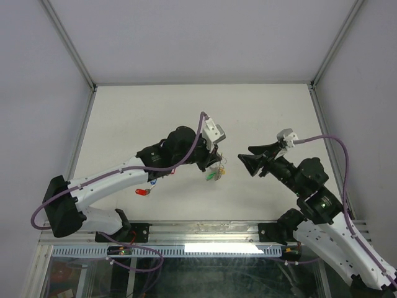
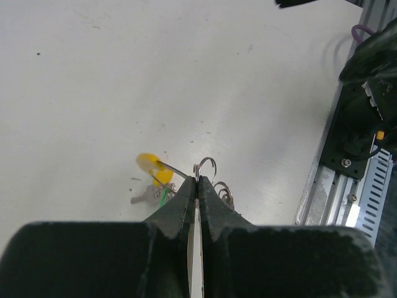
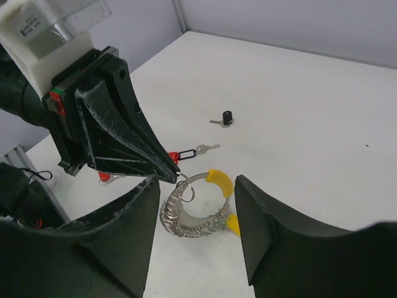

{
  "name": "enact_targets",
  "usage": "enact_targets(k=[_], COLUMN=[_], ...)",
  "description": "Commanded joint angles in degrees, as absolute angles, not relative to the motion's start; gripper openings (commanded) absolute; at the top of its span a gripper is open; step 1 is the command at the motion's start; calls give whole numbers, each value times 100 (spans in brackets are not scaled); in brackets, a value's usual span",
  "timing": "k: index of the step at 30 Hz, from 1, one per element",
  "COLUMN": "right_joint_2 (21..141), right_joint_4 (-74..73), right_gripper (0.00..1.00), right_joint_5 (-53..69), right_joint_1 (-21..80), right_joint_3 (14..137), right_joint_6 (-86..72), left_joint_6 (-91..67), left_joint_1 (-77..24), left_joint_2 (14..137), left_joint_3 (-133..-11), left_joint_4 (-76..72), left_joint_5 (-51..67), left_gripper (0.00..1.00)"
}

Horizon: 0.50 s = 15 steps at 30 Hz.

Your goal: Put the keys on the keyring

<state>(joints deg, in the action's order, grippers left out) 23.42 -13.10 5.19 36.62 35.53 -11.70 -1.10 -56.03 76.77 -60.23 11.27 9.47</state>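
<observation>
White counter point(image 1: 186, 112) lies under the keyring point(image 2: 214, 166), pinched in the left tool's point(image 2: 197, 184) closed tips with yellow-tagged keys point(image 2: 151, 166) dangling; the right tool point(image 3: 197, 183) gapes empty either side, its wrist view, unlike the left's, showing a red-tagged key point(image 3: 189, 152).

White table point(image 1: 186, 105), matt, a few dark specks and faint scuffs; metal rail point(image 1: 205, 231) along the near edge. Lying flat on it: red-tag key point(image 1: 142, 192) near the front left, w/ a small blue bit point(image 1: 153, 182) just beside it, too small to make out. Rt wrist view: black-head key point(image 3: 226, 118) alone on bare top, and red-loop key point(image 3: 189, 152) nearer, the two well apart. Yellow/green-tag bunch point(image 1: 215, 175) mid-table: held up off the top by the left gripper.
</observation>
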Motion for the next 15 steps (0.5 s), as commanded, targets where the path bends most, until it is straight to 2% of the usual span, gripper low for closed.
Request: enact_targets(k=[1, 4, 9, 15], right_joint_2=[2799, 3135, 3480, 3892], right_joint_4=[-611, -731, -618, -458], right_gripper=[53, 50, 37, 39], right_joint_5=[1721, 2109, 2320, 2189], right_joint_1=[3668, 3669, 3665, 3666], right_joint_3=[3789, 4069, 4233, 4312], right_joint_6=[-458, -227, -123, -208], left_joint_6=[676, 1146, 1682, 1819], left_joint_1=[-5581, -5583, -5581, -5581], left_joint_2=[7075, 6749, 6263, 6045], left_joint_3=[-5983, -5959, -5843, -5802], left_joint_4=[1072, 1118, 1047, 1041], left_joint_5=[740, 596, 750, 839], left_gripper=[0, 0, 0, 0])
